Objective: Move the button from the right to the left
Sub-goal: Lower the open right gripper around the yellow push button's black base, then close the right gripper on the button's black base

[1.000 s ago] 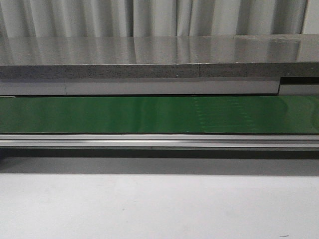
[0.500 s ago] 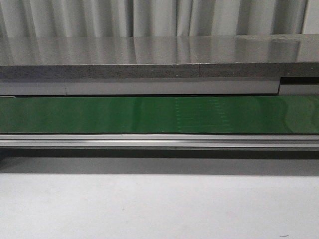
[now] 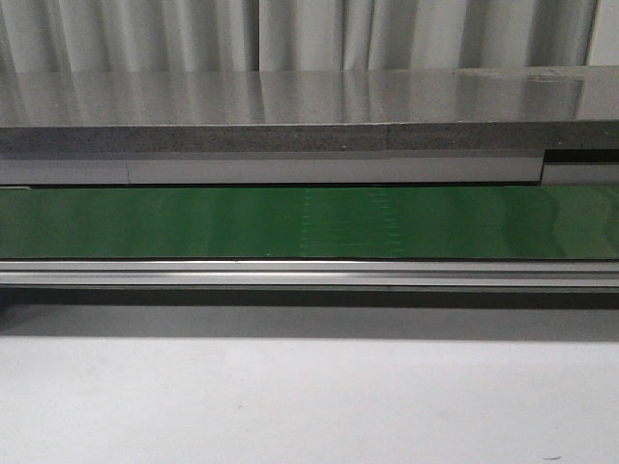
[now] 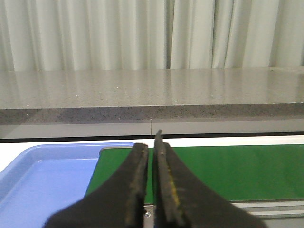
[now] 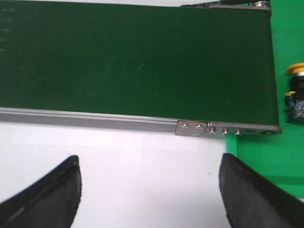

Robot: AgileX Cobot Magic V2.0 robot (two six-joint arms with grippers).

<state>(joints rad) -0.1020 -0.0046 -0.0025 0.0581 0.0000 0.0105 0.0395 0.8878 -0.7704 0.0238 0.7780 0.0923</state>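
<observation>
The button (image 5: 295, 85), orange-yellow cap on a black body, lies on a green tray (image 5: 285, 152) just past the right end of the green conveyor belt (image 5: 133, 61), at the edge of the right wrist view. My right gripper (image 5: 149, 164) is open and empty above the white table, short of the belt's rail. My left gripper (image 4: 151, 145) is shut and empty, pointing over the left end of the belt (image 4: 228, 171) beside a blue tray (image 4: 42, 185). Neither gripper nor the button shows in the front view.
The front view shows the belt (image 3: 309, 222) running across, an aluminium rail (image 3: 309, 274) in front of it and a grey stone counter (image 3: 290, 116) behind. White table (image 3: 309, 396) lies in front. A metal bracket (image 5: 192, 128) sits on the rail near the belt's right end.
A faint pale patch on the belt has drifted leftward along it in the front view. Nothing else has moved there.
</observation>
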